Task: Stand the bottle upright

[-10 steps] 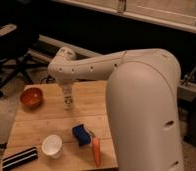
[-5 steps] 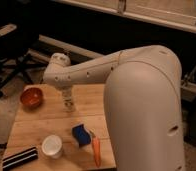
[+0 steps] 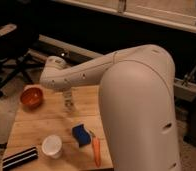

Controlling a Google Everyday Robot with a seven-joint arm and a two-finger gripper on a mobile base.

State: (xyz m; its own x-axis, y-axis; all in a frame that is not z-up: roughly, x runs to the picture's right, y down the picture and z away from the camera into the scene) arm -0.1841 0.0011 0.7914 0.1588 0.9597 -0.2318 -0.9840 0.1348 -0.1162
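Your white arm [image 3: 116,75] reaches in from the right and crosses above the far half of the wooden table [image 3: 36,127]; the gripper [image 3: 68,100] hangs from its wrist over the middle of the far part of the top, well above the surface; you cannot tell from here whether it is holding anything.

The bottle [image 3: 69,104] seems to be the small pale shape right at the gripper, upright or nearly so; how it meets the table is unclear.

An orange bowl [image 3: 32,97] sits at the far left corner; a white cup [image 3: 52,146] stands near the near edge, left of centre; a dark striped bar [image 3: 20,158] lies at the near left corner; a blue sponge [image 3: 81,135] rests just right of the cup, with an orange carrot [image 3: 96,151] beside it toward the near right.
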